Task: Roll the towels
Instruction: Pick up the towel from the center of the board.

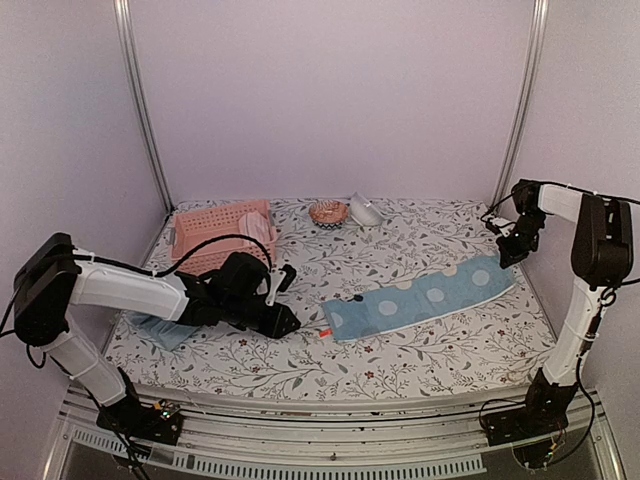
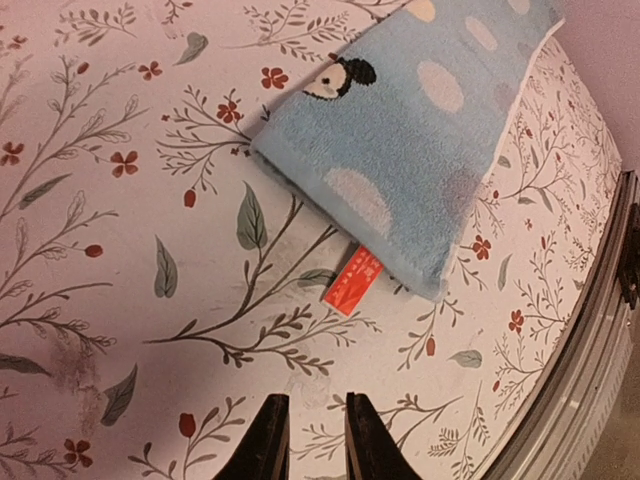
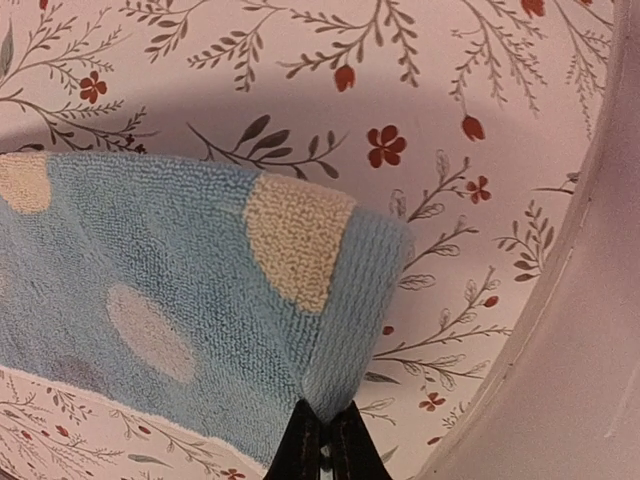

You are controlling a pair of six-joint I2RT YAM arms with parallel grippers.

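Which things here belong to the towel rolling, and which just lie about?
Job: light blue spotted cloth towel; pale teal cloth towel; plain pink cloth towel.
Lying about: pink perforated plastic basket; small orange woven bowl; white object.

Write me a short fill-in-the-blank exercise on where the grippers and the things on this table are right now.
The right gripper is shut on a corner of the light ____ towel.
The left gripper hovers near that towel's tag, holding ____.
The perforated basket stands at the back, on the ____ side.
Missing words: blue; nothing; left.
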